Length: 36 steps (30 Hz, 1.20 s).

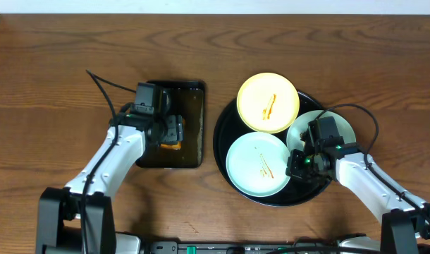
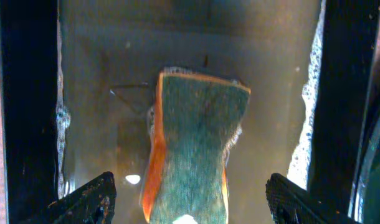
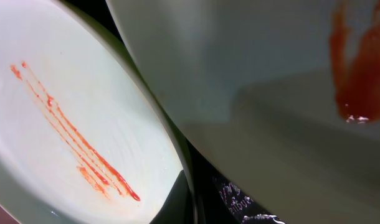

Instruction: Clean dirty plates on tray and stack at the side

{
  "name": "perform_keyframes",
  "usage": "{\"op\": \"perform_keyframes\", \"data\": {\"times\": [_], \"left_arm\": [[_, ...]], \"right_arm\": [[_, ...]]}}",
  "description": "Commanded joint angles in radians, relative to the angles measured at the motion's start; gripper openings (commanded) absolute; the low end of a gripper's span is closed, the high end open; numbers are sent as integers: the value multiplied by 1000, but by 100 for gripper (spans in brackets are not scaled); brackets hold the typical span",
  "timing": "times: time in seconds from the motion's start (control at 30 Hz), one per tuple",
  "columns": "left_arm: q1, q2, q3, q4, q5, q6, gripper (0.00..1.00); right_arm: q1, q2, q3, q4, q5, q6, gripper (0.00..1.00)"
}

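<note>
Nothing cleaned: three streaked plates (image 1: 257, 164) on your tray (image 1: 225, 130), none stacked.
Left jaws apart over sponge (image 2: 193, 149); right jaws at mint plate (image 1: 342, 127), grip you can't tell.

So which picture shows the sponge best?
The left wrist view: the sponge lies in the middle of it, green scrubby face towards the camera with an orange edge, in the wet rectangular tray. Overhead, only a sliver of orange peeks out beneath the left jaws. The right wrist view shows only plates, no sponge.
</note>
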Motion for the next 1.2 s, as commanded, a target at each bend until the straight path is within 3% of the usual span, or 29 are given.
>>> {"op": "perform_keyframes", "data": {"times": [0.0, 0.17, 0.53, 0.57, 0.6, 0.7, 1.17], "left_arm": [[-2, 37, -8, 17, -12, 19, 77], [-2, 89, -8, 40, -12, 19, 73], [-2, 138, -8, 69, -8, 19, 40], [-2, 138, -8, 70, -8, 19, 35], [-2, 136, -5, 70, -8, 19, 23], [-2, 122, -4, 71, -9, 19, 8], [-2, -66, -4, 4, -8, -21, 8]], "right_arm": [[6, 4, -6, 3, 2, 7, 1], [6, 4, -6, 3, 3, 7, 1], [6, 4, -6, 3, 3, 7, 1], [6, 4, -6, 3, 3, 7, 1], [6, 4, -6, 3, 3, 7, 1], [6, 4, -6, 3, 3, 7, 1], [6, 4, -6, 1, 2, 6, 1]]}}
